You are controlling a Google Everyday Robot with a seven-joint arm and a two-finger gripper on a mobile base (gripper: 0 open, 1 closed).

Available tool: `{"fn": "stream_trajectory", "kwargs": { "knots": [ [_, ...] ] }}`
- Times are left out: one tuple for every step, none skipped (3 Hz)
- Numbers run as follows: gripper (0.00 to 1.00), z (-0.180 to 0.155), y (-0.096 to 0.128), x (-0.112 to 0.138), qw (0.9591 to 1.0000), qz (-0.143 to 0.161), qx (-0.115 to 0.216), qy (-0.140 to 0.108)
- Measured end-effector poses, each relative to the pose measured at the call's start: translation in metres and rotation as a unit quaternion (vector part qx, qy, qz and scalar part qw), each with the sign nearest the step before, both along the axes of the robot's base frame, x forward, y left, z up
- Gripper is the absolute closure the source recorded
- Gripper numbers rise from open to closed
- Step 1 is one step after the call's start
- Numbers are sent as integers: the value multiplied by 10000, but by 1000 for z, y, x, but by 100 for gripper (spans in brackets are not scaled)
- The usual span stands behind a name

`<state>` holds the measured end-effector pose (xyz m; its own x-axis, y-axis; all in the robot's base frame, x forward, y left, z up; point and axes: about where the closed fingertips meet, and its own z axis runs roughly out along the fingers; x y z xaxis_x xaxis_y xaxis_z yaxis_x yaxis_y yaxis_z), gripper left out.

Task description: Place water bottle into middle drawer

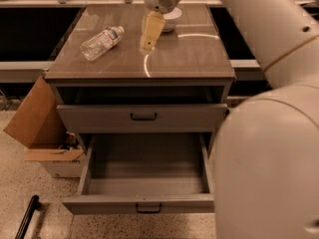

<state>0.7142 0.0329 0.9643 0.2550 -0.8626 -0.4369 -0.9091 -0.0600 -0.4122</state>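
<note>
While the claw (146, 49) hangs tip-down over the middle of the bench (199, 63), the water bottle (101, 36) lies on its side nearer the left edge, roughly midway between the near-left and far-left corners. Its white cap points toward the far-right corner and its base toward the left edge. Bottle and claw are apart, with a strip of bare bench top between them. From where I stand I cannot tell whether the claw is apart or together. Just behind it, close to the far edge, sits a white bowl (172, 19), partly hidden by the claw's upper part. The pale, bulky arm (269, 133) fills the right side of my view and reaches in over the far edge from the right. A curved streak of light glints on the bench top near the claw. Under the top there is a dark slot, and below that a shut drawer (99, 118) with a dark handle. The open drawer (144, 183) under it is pulled well out toward the near side. On the floor by the bench's left side stands a cardboard box (35, 118), one flap leaning outward.
</note>
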Motion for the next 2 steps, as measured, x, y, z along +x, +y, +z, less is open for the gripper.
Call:
{"fn": "stream_trajectory", "kwargs": {
  "knots": [
    [0, -6, 24, 16, 9987, 177, -481, -43],
    [0, -13, 57, 21, 9959, 432, -794, -75]
  ]
}}
